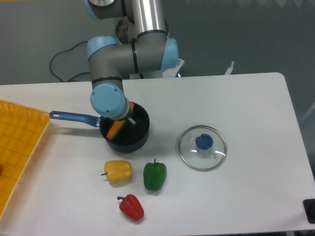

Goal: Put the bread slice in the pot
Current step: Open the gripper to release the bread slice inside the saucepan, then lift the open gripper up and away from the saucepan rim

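Nearest the camera we are seeing the red pepper [131, 207] lying on the white table [246, 113], then the yellow bell pepper [118, 171] and the green pepper [155, 175] sitting side by side just behind it. To the right we are noting the glass lid [203, 147] with its blue knob, lying flat and well apart from the pot. On the left edge the yellow basket [19, 147] is sitting partly out of view.

Next back we are looking at the pot [129, 132], black, blue handle pointing left. The bread slice [116, 129] is showing edge-on as an orange strip inside the pot's rim, on its left side, tilted. The gripper [120, 126] is hanging right over it, mostly hidden by the wrist; we are reading it as pinching the bread slice, jaws pressed on its faces, though the fingers themselves are barely showing.

We are judging the slice as light, stiff and thin, not fragile, probably a bit slick plastic. We are judging a grip across the two flat faces near the upper edge as the sensible hold, since the crust edge is too narrow. We are expecting it to tip flat or lean on the pot wall once released.

Furthest back the arm is rising to its base.
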